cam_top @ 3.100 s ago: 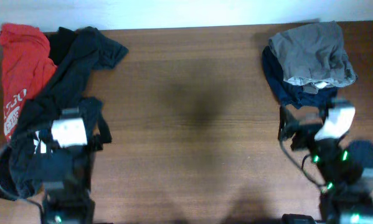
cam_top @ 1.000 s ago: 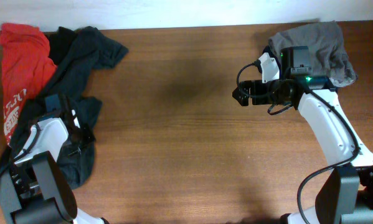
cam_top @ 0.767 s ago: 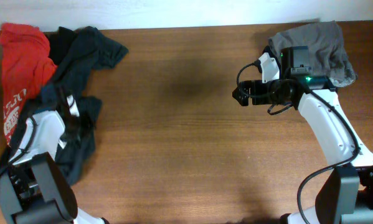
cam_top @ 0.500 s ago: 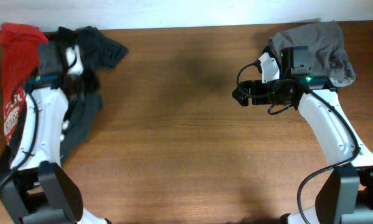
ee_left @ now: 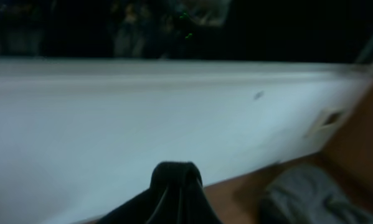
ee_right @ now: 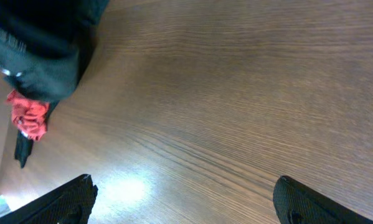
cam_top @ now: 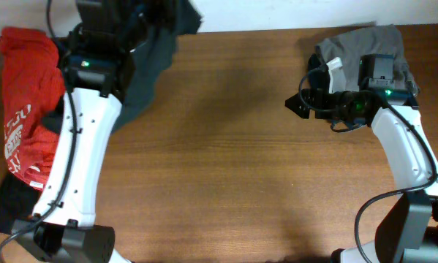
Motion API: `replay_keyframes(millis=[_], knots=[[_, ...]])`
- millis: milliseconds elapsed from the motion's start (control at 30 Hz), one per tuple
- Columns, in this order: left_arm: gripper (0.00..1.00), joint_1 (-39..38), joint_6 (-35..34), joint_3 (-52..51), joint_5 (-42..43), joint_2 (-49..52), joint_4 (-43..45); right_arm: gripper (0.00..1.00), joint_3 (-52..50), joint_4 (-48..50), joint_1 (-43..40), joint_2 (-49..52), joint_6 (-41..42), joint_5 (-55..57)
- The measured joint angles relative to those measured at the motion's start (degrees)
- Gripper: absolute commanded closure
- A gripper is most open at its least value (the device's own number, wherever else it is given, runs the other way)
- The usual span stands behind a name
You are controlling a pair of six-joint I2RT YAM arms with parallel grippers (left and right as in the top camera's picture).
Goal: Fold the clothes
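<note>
**Left arm holds the dark shirt up; right stands open over bare wood**

My left gripper [cam_top: 144, 13] is clamped on a fold of the dark T-shirt [cam_top: 151, 69]. I hold it high at the far left corner of the table [cam_top: 226, 168]. In the overhead view the cloth hangs from the grip and trails down beside my white forearm. My left wrist camera shows only a peak of that dark cloth at the bottom of its frame, against the pale wall [ee_left: 142, 124]. The fingers themselves are hidden there.

The red shirt [cam_top: 28, 95] lies crumpled along the left edge of the table, partly under my raised arm. A strip of black cloth [cam_top: 8, 206] shows below it at the near left.

My right gripper [cam_top: 297, 104] hangs over bare wood right of centre and points toward the middle of the table. Its fingertips [ee_right: 74, 198] stand wide apart with nothing between them. The grey garment [cam_top: 372, 40] sits bunched in the far right corner, just behind that arm.
</note>
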Motion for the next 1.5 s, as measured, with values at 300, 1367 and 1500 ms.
replay_keyframes(millis=[300,1367,1500], knots=[[0.99,-6.29,-0.87,2.4,-2.08,0.02,10.1,0.04,0.0,0.52,3.32,-0.26,-2.73,-1.4],[0.99,-13.2,-1.07,16.55,-2.89,0.02,5.92,0.08,0.0,13.44,9.62,-0.33,-7.45,-7.65],[0.99,-13.2,-1.07,16.55,-2.91,0.02,4.76,0.21,0.0,15.74,10.54,-0.33,-7.54,-10.25]])
